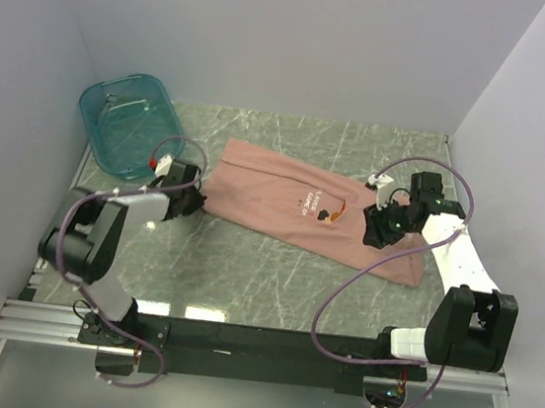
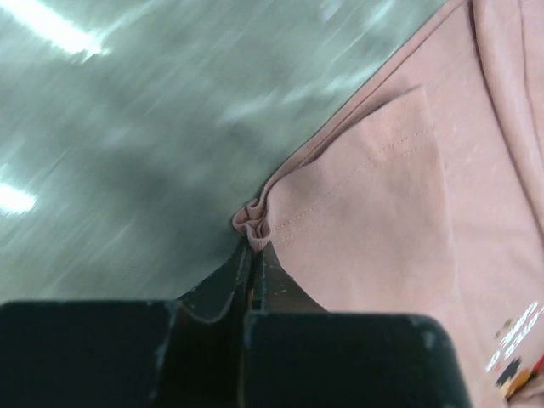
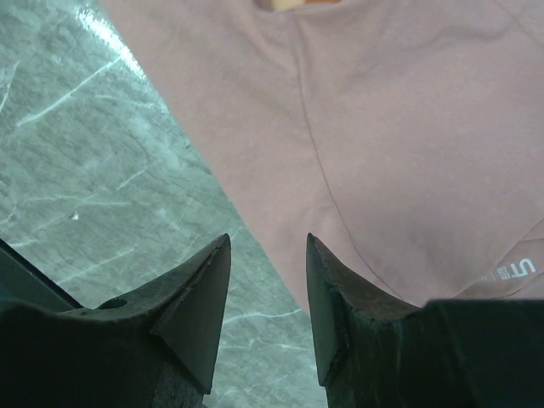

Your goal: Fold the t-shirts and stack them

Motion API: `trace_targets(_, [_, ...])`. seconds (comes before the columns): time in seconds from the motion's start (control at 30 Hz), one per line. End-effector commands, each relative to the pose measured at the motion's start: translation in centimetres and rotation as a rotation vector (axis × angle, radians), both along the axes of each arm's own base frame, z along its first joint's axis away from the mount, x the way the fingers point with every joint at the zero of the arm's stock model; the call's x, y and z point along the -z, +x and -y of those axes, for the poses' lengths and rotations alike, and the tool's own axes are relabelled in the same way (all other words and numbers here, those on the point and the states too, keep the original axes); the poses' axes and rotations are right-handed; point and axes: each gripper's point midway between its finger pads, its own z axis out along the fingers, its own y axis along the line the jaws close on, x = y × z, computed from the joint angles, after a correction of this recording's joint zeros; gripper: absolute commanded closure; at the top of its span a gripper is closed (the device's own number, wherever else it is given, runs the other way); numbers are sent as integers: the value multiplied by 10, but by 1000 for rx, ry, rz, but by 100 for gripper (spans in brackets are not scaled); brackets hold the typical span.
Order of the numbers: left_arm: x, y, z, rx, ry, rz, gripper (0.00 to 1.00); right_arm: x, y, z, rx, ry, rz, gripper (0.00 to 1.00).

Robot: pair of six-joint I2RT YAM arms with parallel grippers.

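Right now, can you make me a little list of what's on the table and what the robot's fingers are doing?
shirt: one pink t-shirt, lying long across the table, print facing up
left fingers: shut, pinching a bunched bit of the shirt's edge at the end nearer the tub
right fingers: open, over the shirt's other end, holding nothing
tub: teal, back left corner, not touching the shirt
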Motion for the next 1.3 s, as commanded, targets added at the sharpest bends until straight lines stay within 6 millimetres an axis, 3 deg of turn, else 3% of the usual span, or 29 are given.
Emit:
trace_targets(0.0, [15,-72,-15,-7,11,-132,100,-13,15,-4,16,23,68,52])
trace_targets(0.2, [21,-151,-22,-90,-129,-161,100,-16,29,-7,42,57,71,52])
trace_targets(0.3, [25,-176,-25,-123,-174,-183,99,-19,35,-11,44,81,68,52])
trace_targets(0.4, [-12,-175,-20,-114,-253,-50,75,-20,38,-14,43,99,60,52])
trace_targets(0.43, [-23,-175,-19,-101,-263,-14,61,-21,40,-14,45,101,60,52])
trace_targets(0.47, [-72,-164,-23,-70,-255,163,44,-24,43,-16,50,141,56,52])
trace_targets(0.5, [-80,-164,-23,-46,-245,201,44,-23,43,-16,50,142,51,52])
trace_targets(0.6, [-125,-150,-21,90,-153,368,30,-27,42,-23,30,218,27,51])
trace_targets(0.63, [-140,-134,-12,160,-126,427,24,-28,43,-25,21,241,23,51])
trace_targets(0.7, [-147,-106,5,328,-15,436,19,-32,45,-29,16,318,-3,51])
trace_targets(0.77, [-164,-84,43,555,-34,476,18,-35,47,-29,30,379,-29,51])
trace_targets(0.8, [-200,-61,56,655,22,553,18,-36,51,-28,41,406,-40,51])
trace_targets(0.83, [-169,-44,80,784,-11,450,18,-39,54,-26,65,449,-50,51])
trace_targets(0.87, [-205,-19,95,850,-1,505,19,-41,56,-23,74,461,-49,51])
trace_targets(0.9, [-166,4,110,961,17,419,20,-41,58,-20,94,474,-59,51])
trace_targets(0.97, [-160,25,138,1113,0,394,21,-41,60,-12,124,480,-48,51])
trace_targets(1.0, [-148,52,152,1199,35,353,22,-43,60,-10,133,478,-37,51])
trace_targets(1.07, [-139,65,181,1344,24,360,27,-39,59,-4,161,471,-32,51])
trace_targets(1.1, [-127,82,193,1426,52,367,28,-42,58,-3,167,466,-18,51])
trace_targets(1.17, [-132,93,216,1495,28,456,31,-38,56,2,187,452,-8,51])
trace_targets(1.2, [-129,86,224,1510,-61,476,31,-38,55,3,193,448,-2,51])
trace_targets(1.23, [-141,99,235,1508,-45,604,31,-38,55,4,200,445,2,51])
trace_targets(1.27, [-134,96,240,1521,-52,626,31,-36,54,6,206,443,-2,51])
